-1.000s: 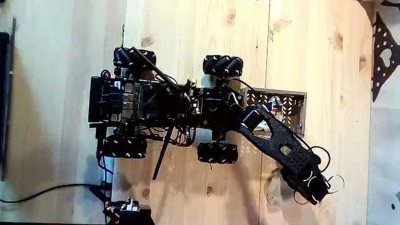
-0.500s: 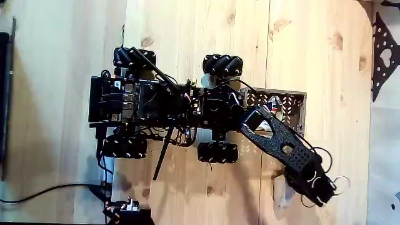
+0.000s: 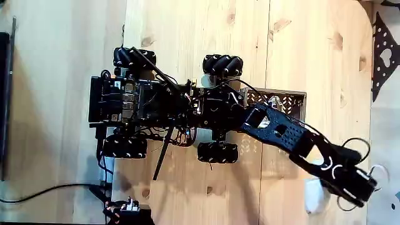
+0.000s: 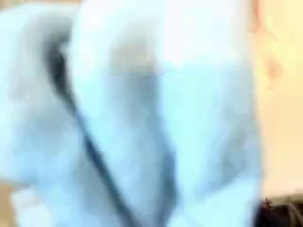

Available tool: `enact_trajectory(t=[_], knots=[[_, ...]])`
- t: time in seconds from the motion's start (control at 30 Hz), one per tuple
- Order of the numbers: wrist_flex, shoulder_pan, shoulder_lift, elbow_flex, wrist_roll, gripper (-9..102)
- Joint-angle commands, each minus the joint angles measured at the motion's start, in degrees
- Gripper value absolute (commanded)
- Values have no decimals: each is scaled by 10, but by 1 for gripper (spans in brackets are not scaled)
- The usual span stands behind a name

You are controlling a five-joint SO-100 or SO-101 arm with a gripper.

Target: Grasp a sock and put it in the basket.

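In the fixed view my arm reaches from the wheeled base out to the lower right. The sock (image 3: 312,199), a pale whitish lump, hangs right at the left side of my gripper (image 3: 326,191), whose jaws are hidden under the arm. In the wrist view blurred pale fabric of the sock (image 4: 142,113) sits very close to the lens. The basket (image 3: 289,99), dark with lattice walls, stands against the front of the base, and my upper arm crosses over it.
The black mobile base (image 3: 144,103) with its wheels (image 3: 222,65) takes up the middle of the wooden floor panels. A black cable (image 3: 44,192) runs along the lower left. A black patterned piece (image 3: 382,56) lies at the right edge.
My arm has swung out to the right and stretched longer. The sock has travelled right with the gripper, within the lower right.
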Motion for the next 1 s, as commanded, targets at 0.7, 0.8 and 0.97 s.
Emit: enact_trajectory(t=[0.7,0.8,0.97], knots=[[-96,-81,568,635,111,0],[-95,-104,601,688,118,1],[-100,-126,681,773,96,0]])
